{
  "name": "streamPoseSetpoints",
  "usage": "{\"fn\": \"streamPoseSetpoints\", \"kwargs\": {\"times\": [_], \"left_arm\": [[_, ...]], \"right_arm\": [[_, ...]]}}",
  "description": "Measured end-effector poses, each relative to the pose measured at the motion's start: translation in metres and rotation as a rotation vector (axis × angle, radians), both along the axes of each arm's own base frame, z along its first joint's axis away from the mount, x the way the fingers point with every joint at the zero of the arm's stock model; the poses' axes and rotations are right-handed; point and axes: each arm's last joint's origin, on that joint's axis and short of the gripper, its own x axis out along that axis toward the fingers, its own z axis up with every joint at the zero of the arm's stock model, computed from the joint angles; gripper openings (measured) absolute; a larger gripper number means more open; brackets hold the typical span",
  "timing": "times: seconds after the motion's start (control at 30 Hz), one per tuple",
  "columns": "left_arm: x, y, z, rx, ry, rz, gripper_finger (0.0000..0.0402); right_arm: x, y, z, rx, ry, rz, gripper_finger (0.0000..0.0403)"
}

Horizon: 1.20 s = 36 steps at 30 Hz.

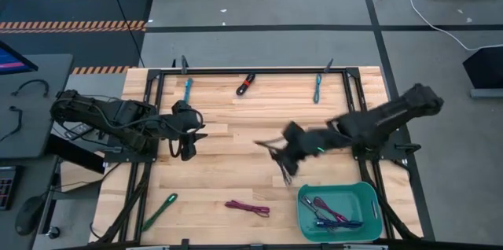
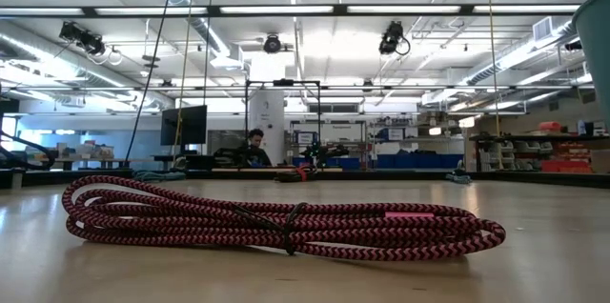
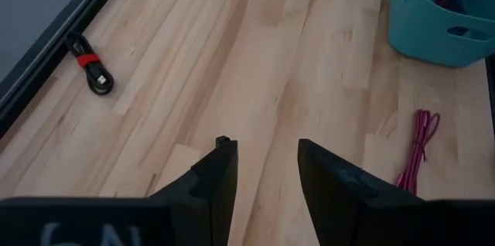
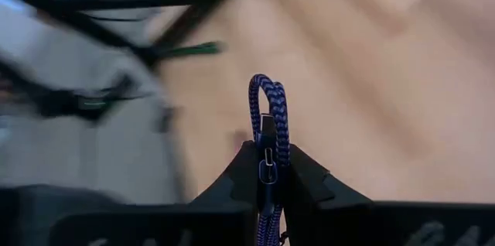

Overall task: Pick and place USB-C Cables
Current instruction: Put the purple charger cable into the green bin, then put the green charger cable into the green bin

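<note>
Carry step, by my read: right pincer (image 4: 267,170) is clamped on a blue braided cable (image 4: 268,111), folded into a short loop that sticks up between the fingers, metal plug showing at the grip. In the high view this pincer (image 1: 284,156) hangs over mid-bench, short of the teal bin (image 1: 366,195), with dark strands trailing below it toward the bin. Next move likely needs a swing over the bin rim, then release so the bundle drops inside with the cables already lying there.

Left pincer (image 3: 267,170) is apart and holds nothing, waiting over the bench's (image 1: 228,167) left half.

Still out on the pale wood planks: magenta cable (image 1: 247,207) near the front edge, green cable (image 1: 160,209) at front left, two teal cables (image 1: 189,89) (image 1: 317,86) and a red-black cable (image 1: 246,83) along the back rail. Low view shows the magenta one (image 2: 276,219) close: woven zigzag sheath, coiled flat, cinched by a dark tie. The bin is smooth plastic with rounded corners and a handle cutout (image 3: 468,32).
</note>
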Motion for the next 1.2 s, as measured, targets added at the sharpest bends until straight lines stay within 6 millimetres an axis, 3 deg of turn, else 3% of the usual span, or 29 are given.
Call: {"fn": "streamPoseSetpoints", "kwargs": {"times": [0.1, 0.2, 0.4, 0.87, 1.03, 1.2], "left_arm": [[0.000, 0.000, 0.000, 0.000, 0.000, 0.000, 0.0142], [0.000, 0.000, 0.000, -0.017, -0.001, 0.003, 0.0142], [-0.001, -0.004, 0.000, -0.043, -0.010, 0.007, 0.0142], [0.007, -0.004, 0.009, -0.039, -0.136, 0.059, 0.0142], [0.010, -0.005, 0.014, -0.102, -0.216, 0.091, 0.0142], [0.018, -0.007, 0.009, -0.128, -0.199, 0.123, 0.0142]], "right_arm": [[-0.026, 0.033, 0.004, 0.128, 0.052, 0.038, 0.0033], [-0.052, 0.056, -0.007, 0.171, 0.225, 0.073, 0.0033], [-0.085, 0.082, -0.043, 0.057, 0.615, 0.128, 0.0041], [-0.081, 0.123, -0.104, -0.161, 0.820, 0.297, 0.0071], [-0.086, 0.132, -0.114, -0.226, 0.829, 0.332, 0.0105], [-0.092, 0.127, -0.109, -0.262, 0.801, 0.316, 0.0142]]}}
